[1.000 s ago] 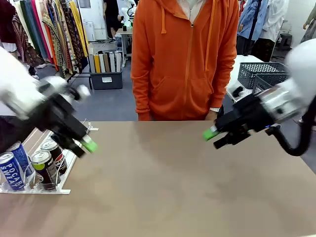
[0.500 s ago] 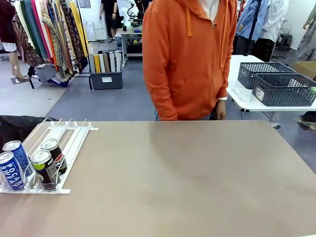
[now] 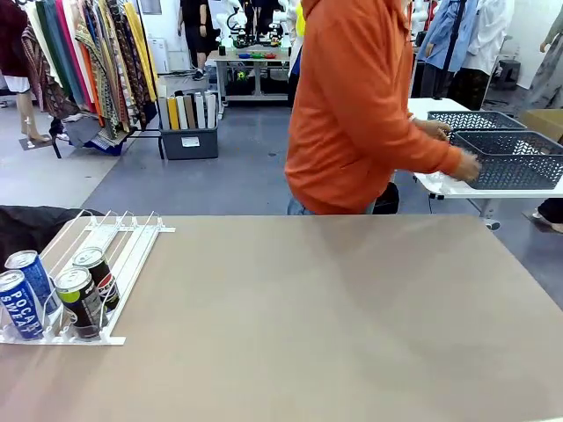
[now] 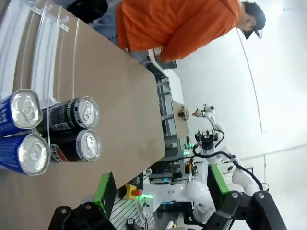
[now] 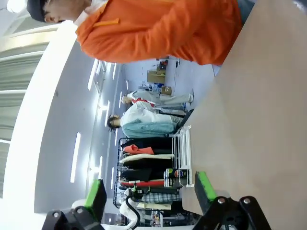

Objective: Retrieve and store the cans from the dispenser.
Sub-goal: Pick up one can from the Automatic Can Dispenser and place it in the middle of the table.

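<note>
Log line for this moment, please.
left gripper: open, empty | right gripper: open, empty | cans: four in dispenser, none retrieved | person: hand at grey basket

Seen from the left wrist: black, green-padded left fingers (image 4: pixel 104 190) spread wide, one rising from the lower left and the other from the lower right, black knuckle links showing at the bottom edge. Gripping nothing, touching nothing, hanging in free air. Wrist rolled roughly a quarter turn, so that the room stands sideways. Seen from the right wrist: black, green-padded right fingers (image 5: pixel 204 187) parted just as wide, green pads facing each other across the gap, black joints low at both bottom corners. Likewise holding nothing and clear of all contact. Wrist rolled sideways here too, in the opposite sense to the left.
</note>
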{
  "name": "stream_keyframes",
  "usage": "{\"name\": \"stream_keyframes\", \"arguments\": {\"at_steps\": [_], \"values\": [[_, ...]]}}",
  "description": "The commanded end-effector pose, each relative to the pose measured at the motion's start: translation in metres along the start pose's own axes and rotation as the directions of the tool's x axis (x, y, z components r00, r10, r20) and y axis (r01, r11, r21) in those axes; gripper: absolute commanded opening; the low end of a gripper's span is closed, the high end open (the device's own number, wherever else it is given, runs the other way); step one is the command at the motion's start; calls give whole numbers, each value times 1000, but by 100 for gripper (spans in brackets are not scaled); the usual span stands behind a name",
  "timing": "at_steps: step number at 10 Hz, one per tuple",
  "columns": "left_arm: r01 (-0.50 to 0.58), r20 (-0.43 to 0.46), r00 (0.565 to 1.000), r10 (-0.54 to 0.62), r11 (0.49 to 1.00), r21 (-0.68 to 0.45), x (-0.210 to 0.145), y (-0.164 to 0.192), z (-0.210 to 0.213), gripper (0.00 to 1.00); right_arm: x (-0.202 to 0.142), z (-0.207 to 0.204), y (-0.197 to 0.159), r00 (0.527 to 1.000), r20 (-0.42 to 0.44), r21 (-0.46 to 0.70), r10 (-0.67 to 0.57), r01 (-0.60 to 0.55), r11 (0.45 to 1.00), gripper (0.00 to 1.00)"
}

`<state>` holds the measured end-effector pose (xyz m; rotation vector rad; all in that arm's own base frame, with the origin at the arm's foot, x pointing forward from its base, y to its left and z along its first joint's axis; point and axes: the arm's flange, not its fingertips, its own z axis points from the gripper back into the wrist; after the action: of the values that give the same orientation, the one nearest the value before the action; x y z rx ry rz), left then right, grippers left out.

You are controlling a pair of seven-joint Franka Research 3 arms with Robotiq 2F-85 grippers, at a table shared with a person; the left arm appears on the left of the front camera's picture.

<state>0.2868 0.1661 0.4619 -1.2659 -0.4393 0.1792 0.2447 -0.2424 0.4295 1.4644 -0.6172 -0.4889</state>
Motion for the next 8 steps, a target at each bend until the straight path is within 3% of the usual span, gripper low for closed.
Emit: {"name": "stream_keyframes", "arguments": {"at_steps": [1,6,8], "values": [[8,-8,1000,-8,1000,-20,3,-8,-1,100,0,-9,8,1000,-30,14,6,-6,1000,100],[10,-20,1000,-10,1000,2,2,-6,-4,100,0,-9,8,1000,-30,14,6,-6,1000,100],[170,-209,970,-123,960,223,-17,-38,-47,100,0,-9,8,1000,-30,14,6,-6,1000,100]]}}
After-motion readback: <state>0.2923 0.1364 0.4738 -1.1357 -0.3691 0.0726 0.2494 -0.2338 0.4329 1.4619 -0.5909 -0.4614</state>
